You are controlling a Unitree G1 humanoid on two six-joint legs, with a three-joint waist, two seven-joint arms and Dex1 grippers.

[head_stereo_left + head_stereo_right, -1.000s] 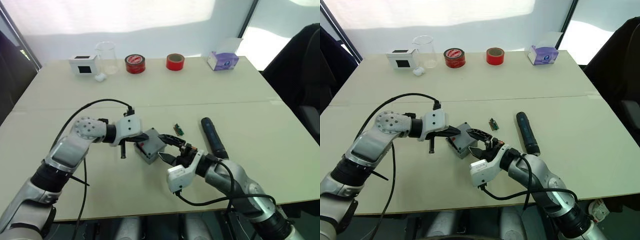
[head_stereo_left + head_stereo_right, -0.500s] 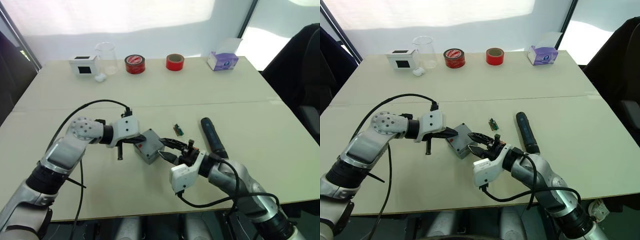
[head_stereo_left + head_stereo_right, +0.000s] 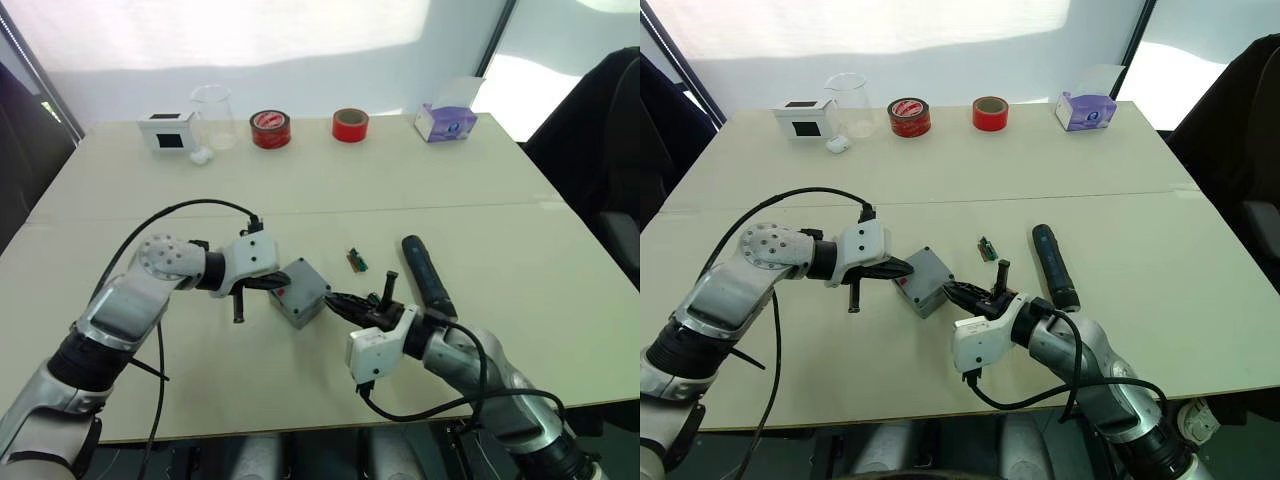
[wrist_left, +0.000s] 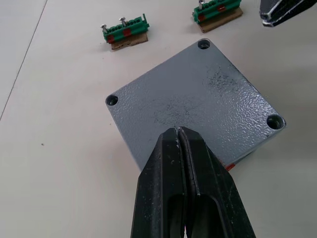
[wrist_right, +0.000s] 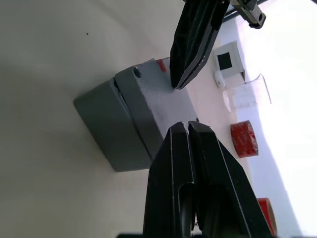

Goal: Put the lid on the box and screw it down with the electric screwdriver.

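Observation:
The grey lid (image 4: 198,99) sits on the grey box (image 3: 300,295), with a seam between them and a red mark (image 5: 161,65) on one side. My left gripper (image 4: 178,131) is shut, its tips pressing on the lid's top near one edge. The right gripper (image 3: 335,298) is shut with nothing in it, its tips at the right side of the box (image 5: 106,126), against the lid's edge. To the right of that arm, the dark electric screwdriver (image 3: 427,275) lies on the table.
Two small green terminal parts (image 4: 124,35) lie just beyond the box. Along the table's far edge stand a white box with a black window (image 3: 168,130), a glass beaker (image 3: 213,115), two red tape rolls (image 3: 271,128) and a purple tissue box (image 3: 446,121).
The right gripper has gone from open around the box's right corner to shut, its tips now at the box's right side. The left gripper stayed shut on the lid.

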